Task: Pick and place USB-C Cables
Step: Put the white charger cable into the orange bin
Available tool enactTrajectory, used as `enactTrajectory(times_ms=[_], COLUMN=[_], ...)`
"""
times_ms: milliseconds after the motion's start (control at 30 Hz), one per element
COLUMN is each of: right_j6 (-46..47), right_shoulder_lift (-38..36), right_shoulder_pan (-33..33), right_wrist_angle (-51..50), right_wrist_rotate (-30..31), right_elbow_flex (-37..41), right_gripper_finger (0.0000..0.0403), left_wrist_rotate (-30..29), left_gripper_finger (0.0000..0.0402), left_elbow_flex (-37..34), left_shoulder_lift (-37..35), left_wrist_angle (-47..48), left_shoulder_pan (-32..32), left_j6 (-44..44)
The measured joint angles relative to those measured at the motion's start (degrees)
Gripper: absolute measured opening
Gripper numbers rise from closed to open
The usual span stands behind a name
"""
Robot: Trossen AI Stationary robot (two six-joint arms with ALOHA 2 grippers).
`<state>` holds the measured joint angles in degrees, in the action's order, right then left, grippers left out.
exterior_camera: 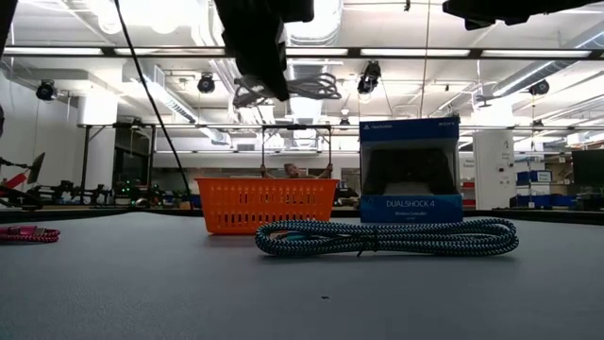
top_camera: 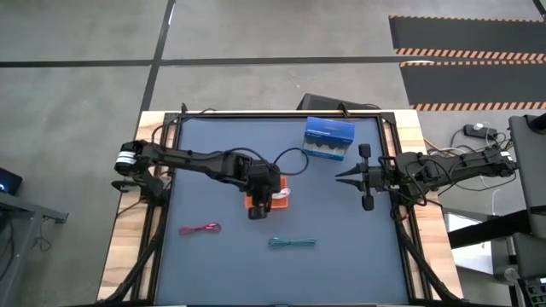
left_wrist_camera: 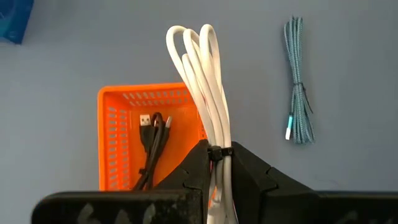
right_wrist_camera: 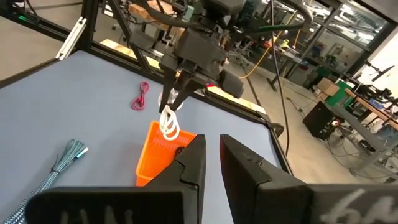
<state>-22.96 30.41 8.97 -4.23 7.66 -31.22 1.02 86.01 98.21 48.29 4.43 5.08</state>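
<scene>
Reading "DUALSHOCK 4": blue box (exterior_camera: pixel 411 170)

This is a robotics lab or workshop in a large industrial hall. The ceiling (exterior_camera: pixel 396 38) is open, with strip lights, ducts and hanging lamps. The floor (top_camera: pixel 77 77) is bare concrete with striped hazard mats (top_camera: pixel 469 43). Behind the table (top_camera: pixel 213 273) stand metal frames (exterior_camera: pixel 123 151), workbenches (right_wrist_camera: pixel 348 93) loaded with gear, and loose wiring.
</scene>
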Motion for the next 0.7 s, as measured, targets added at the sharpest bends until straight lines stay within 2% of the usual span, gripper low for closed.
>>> enactTrajectory(times_ms=[400, 700], right_j6=[0.07, 0.47], right_shoulder_lift=[0.0, 0.0], right_shoulder_pan=[0.0, 0.0], right_wrist_angle=[-0.24, -0.24], right_wrist_rotate=[-0.01, -0.02], right_elbow_flex=[0.0, 0.0], right_gripper_finger=[0.0038, 0.0038], left_wrist_rotate=[-0.04, -1.58], left_gripper_finger=[0.0028, 0.0028], left_elbow_flex=[-8.33, -13.25], left_shoulder_lift=[0.0, 0.02], left_wrist_angle=[-6.26, -9.31], left_shoulder_pan=[-1.24, -1.99], left_j6=[-0.17, -9.82])
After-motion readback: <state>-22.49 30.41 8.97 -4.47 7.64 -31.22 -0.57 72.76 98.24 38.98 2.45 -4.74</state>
